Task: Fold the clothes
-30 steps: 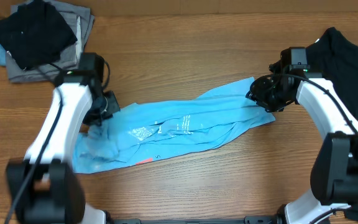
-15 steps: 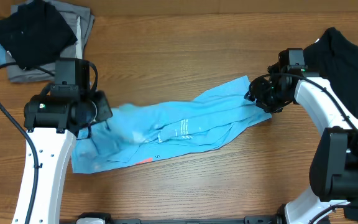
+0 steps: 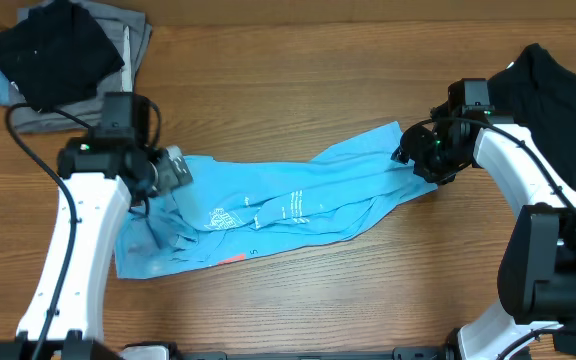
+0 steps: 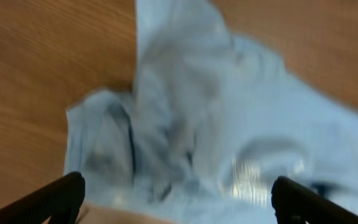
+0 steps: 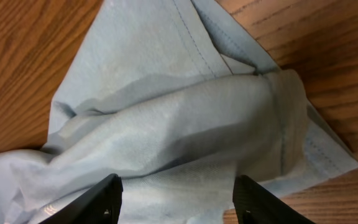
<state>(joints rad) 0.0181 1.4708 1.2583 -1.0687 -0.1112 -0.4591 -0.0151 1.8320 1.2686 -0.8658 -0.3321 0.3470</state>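
The clothes [image 3: 288,205], a light blue T-shirt, lie bunched in a long crumpled band across the wooden table, with white lettering [image 3: 226,215] and a small orange-red mark [image 3: 230,258] showing. My left gripper [image 3: 173,170] hovers over the shirt's left end, with its jaws wide open. In the left wrist view, the blurred shirt [image 4: 216,124] lies below my left gripper [image 4: 179,202] and nothing is between the fingers. My right gripper [image 3: 413,160] is at the shirt's right end. In the right wrist view, the right gripper [image 5: 179,202] is open over folds of the shirt [image 5: 179,124].
A folded grey pile [image 3: 133,45] with a black garment [image 3: 53,50] on top sits at the back left corner. Another black garment [image 3: 558,85] lies at the right edge, behind my right arm. Bare table [image 3: 298,90] stretches behind the shirt.
My left gripper has opened and let go of the shirt's left end, which dropped back onto the table. My right gripper's jaws have spread wider at the right end.
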